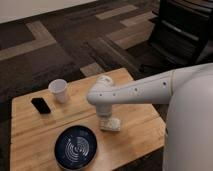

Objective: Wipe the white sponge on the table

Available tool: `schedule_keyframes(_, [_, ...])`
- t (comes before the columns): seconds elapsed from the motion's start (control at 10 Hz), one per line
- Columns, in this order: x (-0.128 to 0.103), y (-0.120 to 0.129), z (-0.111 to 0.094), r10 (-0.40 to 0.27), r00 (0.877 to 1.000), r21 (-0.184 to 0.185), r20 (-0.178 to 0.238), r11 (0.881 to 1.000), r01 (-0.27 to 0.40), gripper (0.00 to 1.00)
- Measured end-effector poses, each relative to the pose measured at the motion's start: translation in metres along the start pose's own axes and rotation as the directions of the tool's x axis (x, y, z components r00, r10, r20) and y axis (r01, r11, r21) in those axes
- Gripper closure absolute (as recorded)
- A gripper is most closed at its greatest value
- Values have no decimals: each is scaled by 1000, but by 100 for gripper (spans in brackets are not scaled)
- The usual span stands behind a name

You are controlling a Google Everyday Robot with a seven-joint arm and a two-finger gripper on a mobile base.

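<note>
- Holding the white sponge (111, 124) in my gripper above the table (30, 145), fingers clasping it.
- Wiping is seemingly not underway.

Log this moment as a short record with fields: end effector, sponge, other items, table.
end effector: pointing down at the table's middle, holding the white sponge
white sponge: held above the table, right of the dark bowl
dark bowl: near the front edge, apart from the sponge
white paper cup: upright, toward the back left
black phone: flat, left of the cup
table: light wood
</note>
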Motion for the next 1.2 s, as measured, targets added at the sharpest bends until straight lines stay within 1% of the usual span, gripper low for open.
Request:
schedule_keyframes(0.1, [-3,-14,2,-23,1000,21,8,1000,23,100])
schedule_keyframes(0.2, [-1,-29,0,-32,999,47,10,998,31,100])
schedule_keyframes(0.3, [5,-37,-2,-26,1000,62,5,998,26,100])
schedule_keyframes(0.4, [12,-43,-5,-12,1000,77,4,997,12,100])
schedule_keyframes(0.5, [19,-47,-9,10,1000,90,12,996,-11,100])
schedule_keyframes(0.6, [19,-47,-9,11,1000,89,12,996,-12,100])
schedule_keyframes(0.7, [17,-47,-9,8,1000,90,13,996,-9,91])
schedule_keyframes(0.8, [19,-47,-9,12,1000,90,13,996,-13,78])
schedule_keyframes(0.9, [17,-47,-9,9,1000,90,13,996,-10,61])
schedule_keyframes(1.2, [17,-47,-9,9,1000,90,13,996,-10,23])
